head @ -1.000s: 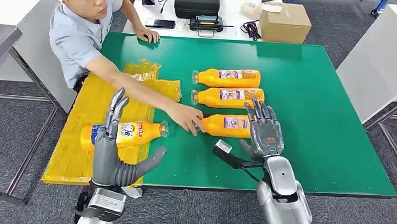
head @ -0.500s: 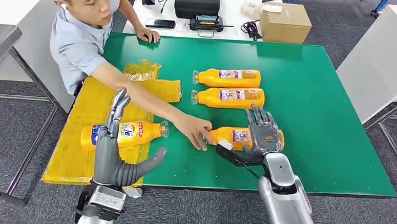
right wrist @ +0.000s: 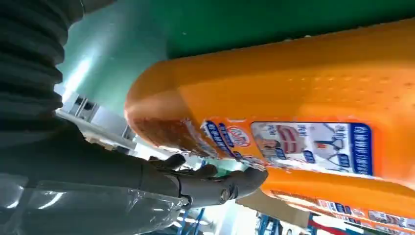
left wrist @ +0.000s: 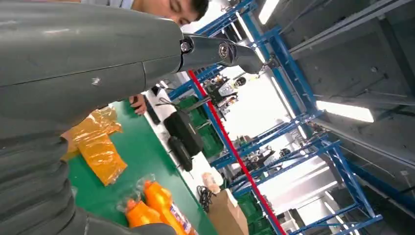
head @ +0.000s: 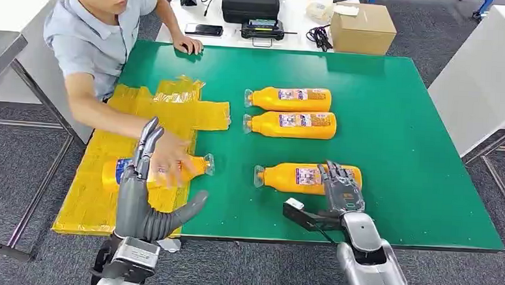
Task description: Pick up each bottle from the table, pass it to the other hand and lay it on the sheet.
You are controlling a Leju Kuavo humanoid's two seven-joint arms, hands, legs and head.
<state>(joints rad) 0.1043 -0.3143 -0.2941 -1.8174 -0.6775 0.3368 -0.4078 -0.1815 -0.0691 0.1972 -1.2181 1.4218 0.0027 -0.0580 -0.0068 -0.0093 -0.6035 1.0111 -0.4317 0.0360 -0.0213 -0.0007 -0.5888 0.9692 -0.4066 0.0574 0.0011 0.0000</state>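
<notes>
The nearest bottle [head: 307,177] lies on its side on the green table [head: 419,158], long axis running across the robot's front, cap end toward the yellow sheet [head: 116,142] and base end under the right hand [head: 342,190]. That hand is draped over the base end from the robot's side, fingers [head: 339,174] spread over the top of the orange body and thumb [head: 301,215] held out on the near side; in the right wrist view the bottle [right wrist: 313,112] sits close against the palm side, with a finger [right wrist: 230,183] reaching along its flank. The fingers look laid on the bottle rather than wrapped round it, so I judge the grasp not yet made, and the hand open and touching. The right hand is plainly the nearer one; the coming closure turns on the thumb swinging in under the near flank, across the long axis.

Two more bottles [head: 289,112] lie parallel, just beyond the nearest bottle, side by side, caps pointing the same way. A fourth bottle [head: 124,170] already rests on the sheet, well to the cap side of the nearest bottle. The left hand [head: 144,195] hangs above the sheet's near part, fingers straight and apart, thumb out, holding nothing. A person's hand [head: 168,163] reaches onto the fourth bottle, just behind the left hand's fingertips
</notes>
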